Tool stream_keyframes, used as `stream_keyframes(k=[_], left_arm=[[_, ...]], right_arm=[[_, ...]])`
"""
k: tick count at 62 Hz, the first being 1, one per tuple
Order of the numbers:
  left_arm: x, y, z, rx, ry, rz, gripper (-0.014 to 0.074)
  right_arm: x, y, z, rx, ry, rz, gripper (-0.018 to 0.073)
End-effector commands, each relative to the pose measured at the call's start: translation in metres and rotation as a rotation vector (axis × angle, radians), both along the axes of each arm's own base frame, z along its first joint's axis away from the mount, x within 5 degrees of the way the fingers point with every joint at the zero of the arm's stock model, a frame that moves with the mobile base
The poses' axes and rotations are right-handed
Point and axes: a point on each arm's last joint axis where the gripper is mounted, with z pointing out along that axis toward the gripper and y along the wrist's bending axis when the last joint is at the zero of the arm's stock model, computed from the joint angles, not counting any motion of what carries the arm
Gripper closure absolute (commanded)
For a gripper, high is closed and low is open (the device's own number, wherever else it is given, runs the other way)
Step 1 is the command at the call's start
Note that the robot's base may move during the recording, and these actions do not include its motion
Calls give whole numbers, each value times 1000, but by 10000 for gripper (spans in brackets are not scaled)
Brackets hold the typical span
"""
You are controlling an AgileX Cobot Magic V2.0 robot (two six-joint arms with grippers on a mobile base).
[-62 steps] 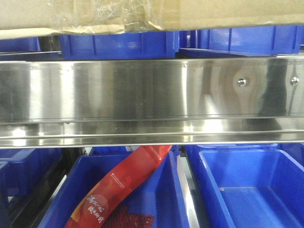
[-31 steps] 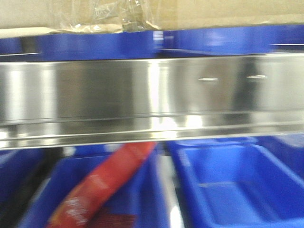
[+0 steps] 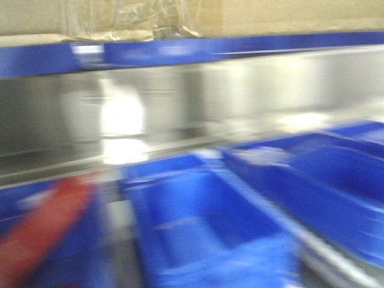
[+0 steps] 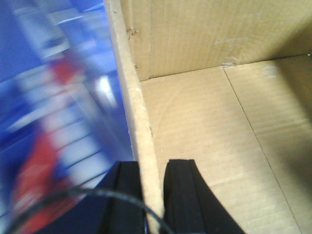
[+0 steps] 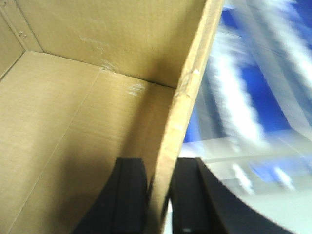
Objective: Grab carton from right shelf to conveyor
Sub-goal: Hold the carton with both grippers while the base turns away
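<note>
The open brown carton (image 4: 209,136) is held up between both arms; its taped underside (image 3: 180,18) fills the top of the front view. My left gripper (image 4: 151,195) is shut on the carton's left wall, one finger inside and one outside. My right gripper (image 5: 163,195) is shut on the carton's right wall (image 5: 187,97) in the same way. The carton's inside is bare cardboard in both wrist views. The conveyor is not in view.
A steel shelf rail (image 3: 198,102) crosses the front view, heavily blurred. Below it stand blue bins (image 3: 198,222), another blue bin (image 3: 336,180) at right, and a red packet (image 3: 42,234) at lower left. Blue bins and shelving blur past outside both carton walls.
The whole shelf scene has slid to the left and tilted in the front view, with growing blur; the red packet has gone from centre to lower left. The carton stays at the top.
</note>
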Motion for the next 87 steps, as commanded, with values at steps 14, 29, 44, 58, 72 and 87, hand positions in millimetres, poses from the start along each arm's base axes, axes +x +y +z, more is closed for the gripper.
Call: stream_keyframes(k=[14, 29, 44, 58, 72, 87], left_arm=[[-4, -3, 9, -35, -66, -31, 605], [-4, -3, 9, -35, -66, -31, 605], [-4, -3, 9, -35, -66, -31, 605], [-4, -3, 9, -35, -66, -31, 605], [-4, -3, 9, -35, -66, -31, 605], [-4, -3, 9, -35, -66, -31, 605]], right_arm=[[-3, -1, 6, 14, -45, 23, 629], [-3, -1, 6, 14, -45, 23, 629], [-3, -1, 6, 14, -45, 23, 629], [-3, -1, 6, 14, -45, 23, 629], [-3, -1, 6, 14, -45, 23, 629], [-3, -1, 6, 14, -45, 23, 629]])
